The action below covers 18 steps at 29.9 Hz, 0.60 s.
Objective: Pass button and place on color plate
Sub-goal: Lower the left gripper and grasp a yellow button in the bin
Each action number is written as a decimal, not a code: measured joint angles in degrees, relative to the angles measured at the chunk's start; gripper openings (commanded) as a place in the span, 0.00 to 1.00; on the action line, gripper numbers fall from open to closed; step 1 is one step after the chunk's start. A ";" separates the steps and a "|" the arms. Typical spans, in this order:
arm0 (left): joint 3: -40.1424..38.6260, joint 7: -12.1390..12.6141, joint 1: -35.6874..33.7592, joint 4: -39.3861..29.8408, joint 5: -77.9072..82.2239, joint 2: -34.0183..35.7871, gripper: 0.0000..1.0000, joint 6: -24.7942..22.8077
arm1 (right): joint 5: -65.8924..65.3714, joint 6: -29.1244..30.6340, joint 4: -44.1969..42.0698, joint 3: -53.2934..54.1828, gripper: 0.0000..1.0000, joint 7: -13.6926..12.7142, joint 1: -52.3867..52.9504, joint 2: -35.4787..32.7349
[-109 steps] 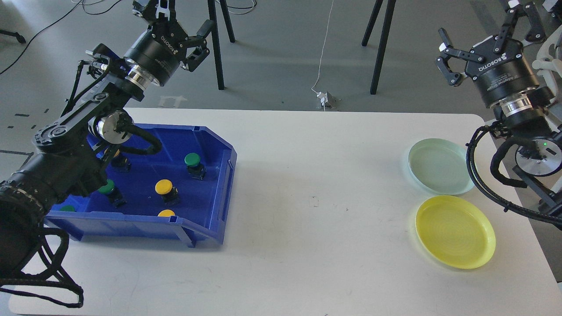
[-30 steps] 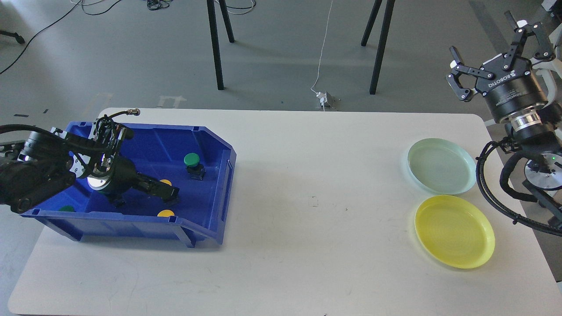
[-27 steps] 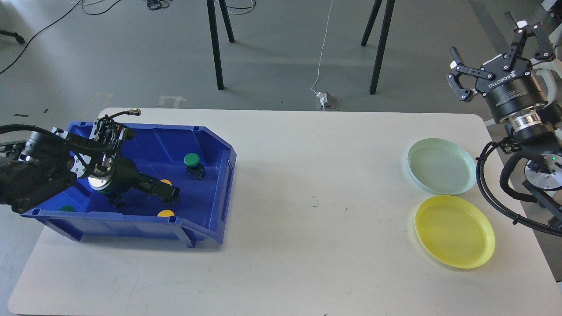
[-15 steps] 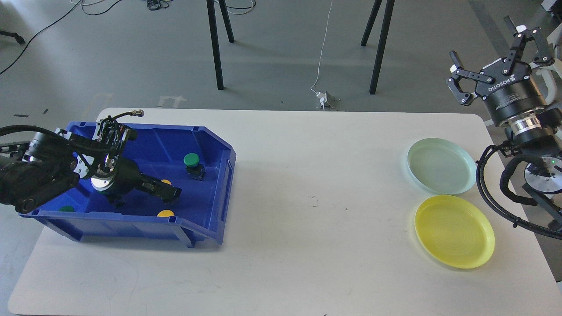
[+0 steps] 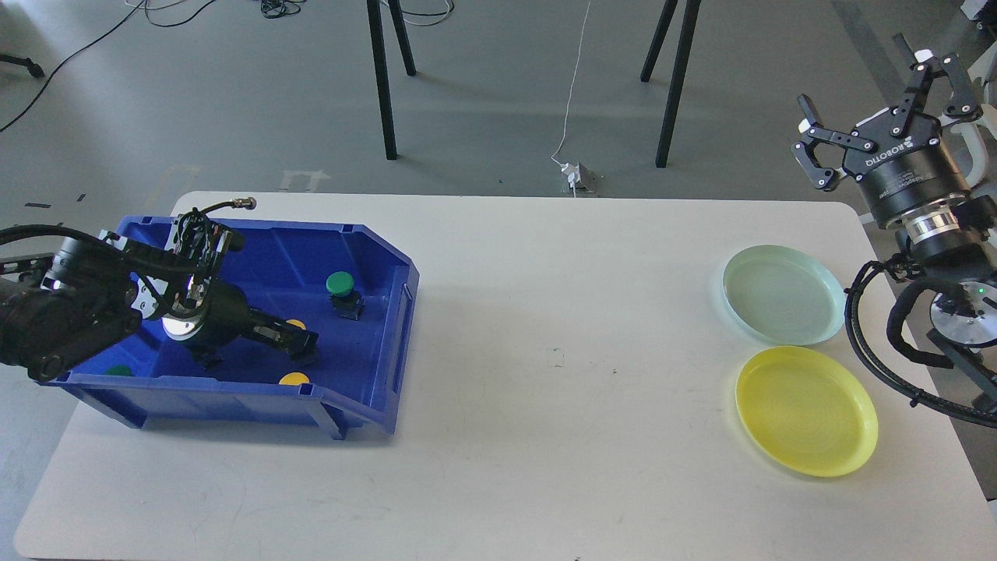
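My left gripper (image 5: 300, 345) is low inside the blue bin (image 5: 396, 312), down on a yellow button (image 5: 294, 323) of which only a sliver shows. Its fingers look dark and merged, so I cannot tell whether they grip it. A green button (image 5: 340, 284) stands upright to the right of the gripper. Another yellow button (image 5: 294, 379) lies by the bin's front wall, and a green one (image 5: 118, 370) sits at the front left. My right gripper (image 5: 861, 86) is open and empty, raised beyond the table's far right corner. A pale green plate (image 5: 783, 294) and a yellow plate (image 5: 806, 411) lie at the right.
The white table (image 5: 545, 389) carries the bin at the left and the two plates at the right. My right arm's cables (image 5: 864, 327) hang beside the plates at the table's right edge. Black stand legs (image 5: 385, 93) stand on the floor behind the table.
My left arm came down from above the bin's back into the bin, onto the yellow button, and has barely moved in the last second. My right gripper drifted slightly right, still open.
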 measured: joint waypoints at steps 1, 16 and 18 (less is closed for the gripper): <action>-0.01 0.00 -0.02 -0.01 -0.01 0.00 0.34 0.02 | 0.00 0.00 0.00 0.00 1.00 0.00 -0.02 0.00; -0.42 0.00 -0.59 -0.77 -0.11 0.46 0.11 0.05 | 0.00 0.00 0.00 0.09 1.00 0.08 -0.58 -0.04; -0.57 0.00 -0.73 -1.00 -0.12 0.83 0.11 0.03 | 0.00 0.00 0.00 0.09 1.00 0.08 -0.64 -0.04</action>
